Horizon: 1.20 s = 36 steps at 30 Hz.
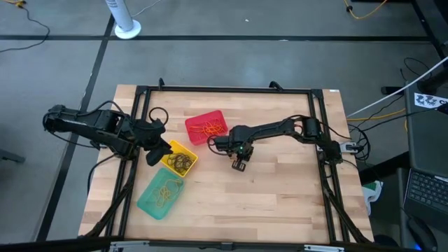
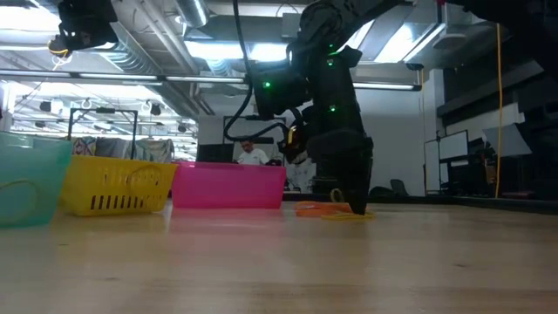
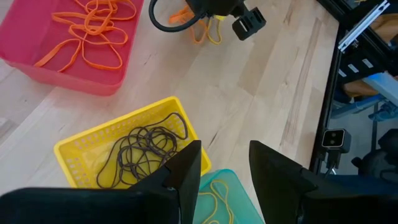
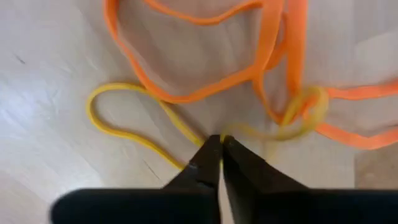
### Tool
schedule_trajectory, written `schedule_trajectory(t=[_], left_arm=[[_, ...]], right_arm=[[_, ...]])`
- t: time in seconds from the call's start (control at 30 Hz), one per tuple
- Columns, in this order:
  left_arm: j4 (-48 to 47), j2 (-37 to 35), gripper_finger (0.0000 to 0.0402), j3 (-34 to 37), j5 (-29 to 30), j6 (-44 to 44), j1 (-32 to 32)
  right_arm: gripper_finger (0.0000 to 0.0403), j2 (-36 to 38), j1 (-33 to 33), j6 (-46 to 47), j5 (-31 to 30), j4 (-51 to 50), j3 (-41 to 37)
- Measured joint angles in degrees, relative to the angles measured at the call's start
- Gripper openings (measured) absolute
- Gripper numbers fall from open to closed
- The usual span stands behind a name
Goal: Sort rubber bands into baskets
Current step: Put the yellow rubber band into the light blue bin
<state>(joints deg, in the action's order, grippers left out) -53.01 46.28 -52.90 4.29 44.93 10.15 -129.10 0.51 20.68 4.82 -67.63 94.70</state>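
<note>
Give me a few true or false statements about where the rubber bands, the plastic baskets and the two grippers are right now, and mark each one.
1. The red plastic basket holds orange rubber bands. True.
2. The yellow slotted basket holds yellow bands. False: it holds dark rubber bands.
3. The right gripper is pinched on a thin yellow rubber band lying on the wooden table. True.
4. The left gripper carries an orange band. False: its fingers are open and empty above the baskets.
5. The teal plastic basket is empty. False: yellowish bands lie inside.
</note>
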Motion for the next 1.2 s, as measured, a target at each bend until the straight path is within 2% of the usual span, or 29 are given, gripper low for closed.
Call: schedule_trajectory(t=[0.07, 0.17, 0.33, 0.43, 0.53, 0.7, 0.83, 0.97, 1.2], left_arm=[[0.0, 0.0, 0.0131, 0.0, 0.0, 0.0, 0.0], [0.0, 0.0, 0.0131, 0.0, 0.0, 0.0, 0.0], [0.2, 0.0, 0.0131, 0.0, 0.0, 0.1, 0.0], [1.7, -0.1, 0.0131, 0.0, -0.3, 0.2, 0.0], [4.3, -0.4, 0.0131, 0.0, -2.0, 0.1, 0.0], [6.4, -1.2, 0.0131, 0.0, -7.7, -0.5, 0.0], [6.1, -2.0, 0.0131, 0.0, -12.2, -1.4, 0.9], [6.1, -2.8, 0.0131, 0.0, -13.5, -2.2, 3.0], [6.0, -3.1, 0.0131, 0.0, -13.5, -2.0, 6.3]], right_arm=[[0.0009, 0.0, 0.0, -0.1, 0.3, 0.0, 0.0], [0.0022, 0.4, 0.0, -0.1, 0.5, -1.1, 1.2], [0.0009, 0.8, -0.2, -0.1, 2.4, -4.5, 6.9], [0.0006, 2.7, -0.3, -0.1, 5.7, -4.6, 11.1], [0.0011, 2.9, -0.5, 0.0, 8.8, -4.4, 16.0], [0.0003, 3.1, -2.2, 1.0, 9.8, -1.5, 25.4], [0.0005, 3.1, -4.2, 3.7, 9.8, 7.2, 29.7], [0.0002, 3.2, -6.8, 7.5, 9.1, 22.3, 30.1], [0.0002, 0.5, -11.9, 8.0, -0.5, 46.0, 30.2]])
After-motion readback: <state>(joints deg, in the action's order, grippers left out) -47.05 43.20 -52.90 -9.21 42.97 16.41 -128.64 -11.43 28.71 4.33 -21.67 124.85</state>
